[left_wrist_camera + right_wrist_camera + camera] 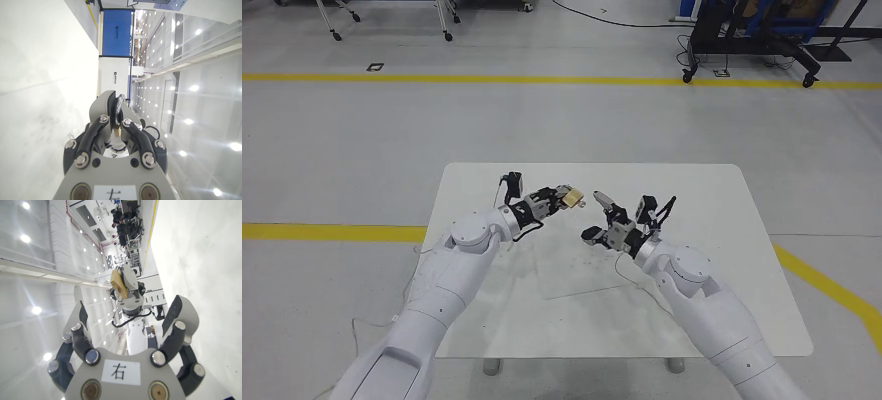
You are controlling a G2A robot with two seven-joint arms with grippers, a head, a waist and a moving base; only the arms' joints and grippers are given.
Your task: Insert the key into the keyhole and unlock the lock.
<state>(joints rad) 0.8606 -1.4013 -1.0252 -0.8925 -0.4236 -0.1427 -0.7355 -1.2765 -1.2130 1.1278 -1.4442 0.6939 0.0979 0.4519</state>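
- White rectangular desk (722, 300) takes the lower middle of the top view. Both arms meet above its centre.
- Left gripper (560, 197) sits just left of frame centre, fingers (105, 106) pinched narrow on the lock, held off the desk.
- Right gripper (598, 216) sits just right of centre, near the lock but apart from it. Its fingers (173, 313) are spread wide, holding nothing.
- Small brass padlock (572, 199) with a silver steel shackle (119, 106). The shackle is clamped in the left fingers and the brass body (118, 283) sticks out toward the right gripper.
- Small silver key (118, 293) looks already seated in the keyhole on the body's end face. Can't tell how deep.
- Handling guess: the padlock is stiff, dense, smooth metal and may twist in the grip. The key is thin and slippery, so pinch its flat bow squarely and turn gently.
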